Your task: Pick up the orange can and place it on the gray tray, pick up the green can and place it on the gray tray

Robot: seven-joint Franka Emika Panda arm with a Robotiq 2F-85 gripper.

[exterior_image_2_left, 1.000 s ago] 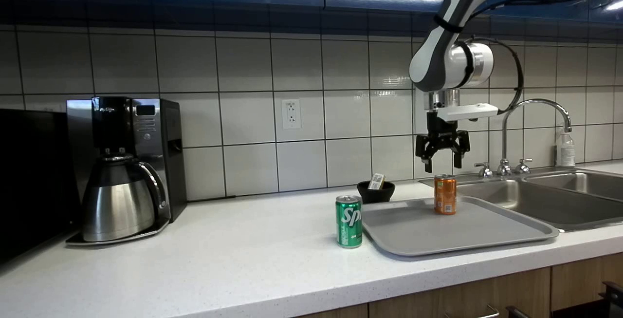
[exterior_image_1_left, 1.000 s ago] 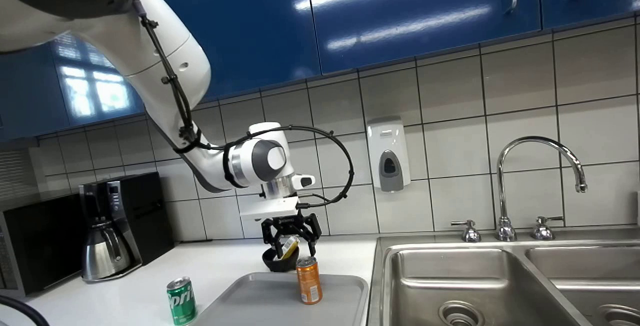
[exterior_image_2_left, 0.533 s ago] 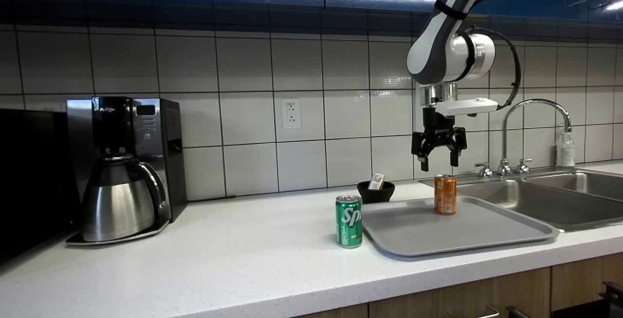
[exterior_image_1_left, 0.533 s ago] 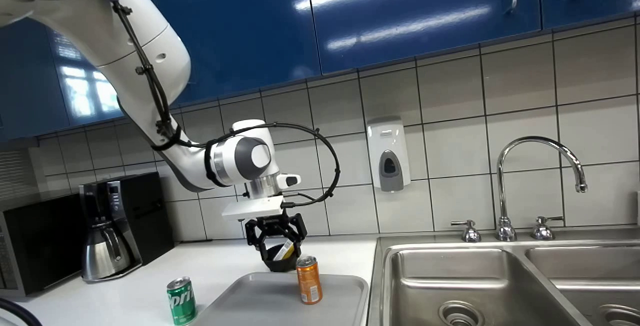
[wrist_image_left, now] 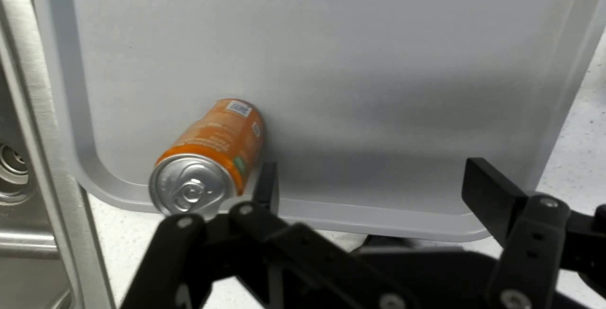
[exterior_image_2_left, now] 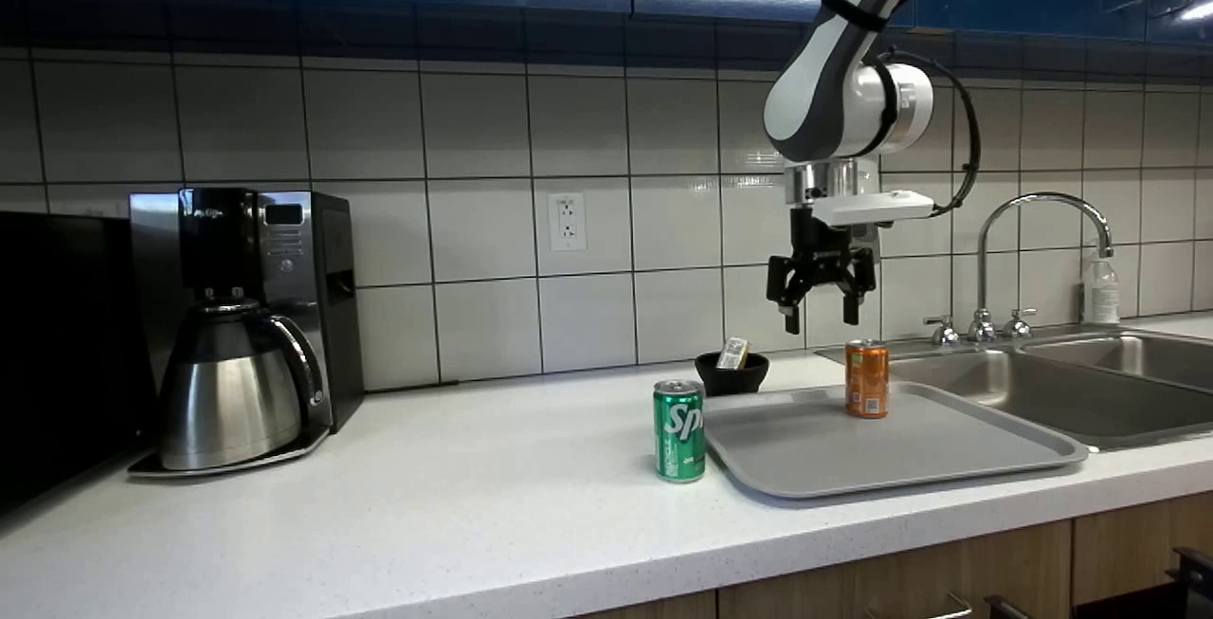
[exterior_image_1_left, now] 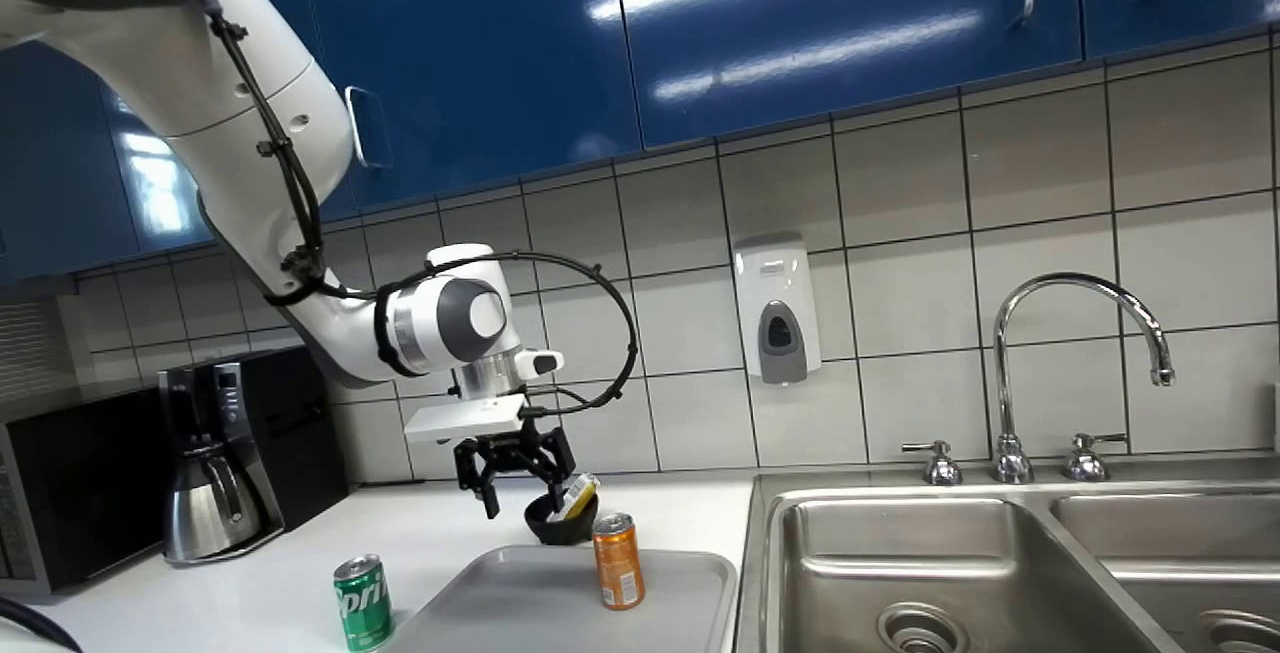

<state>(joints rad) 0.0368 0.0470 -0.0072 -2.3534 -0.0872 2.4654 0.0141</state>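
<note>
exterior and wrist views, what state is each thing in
gripper: open, holding nothing
orange can: upright on the gray tray
gray tray: flat on the counter
green can: upright on the counter, beside the gray tray
black bowl: upright, packet sticking out of it
carafe: seated in the coffee maker
faucet: not running
blue cabinets: shut where visible

tons of air between gripper (exterior_image_2_left: 822, 322) and green can (exterior_image_2_left: 679, 431), bowl (exterior_image_2_left: 732, 382) just behind tray (exterior_image_2_left: 881, 458), orange can (exterior_image_2_left: 867, 379) blocking part of it, front bare

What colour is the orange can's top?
Silver; the orange can's top shows best in the wrist view.
</note>
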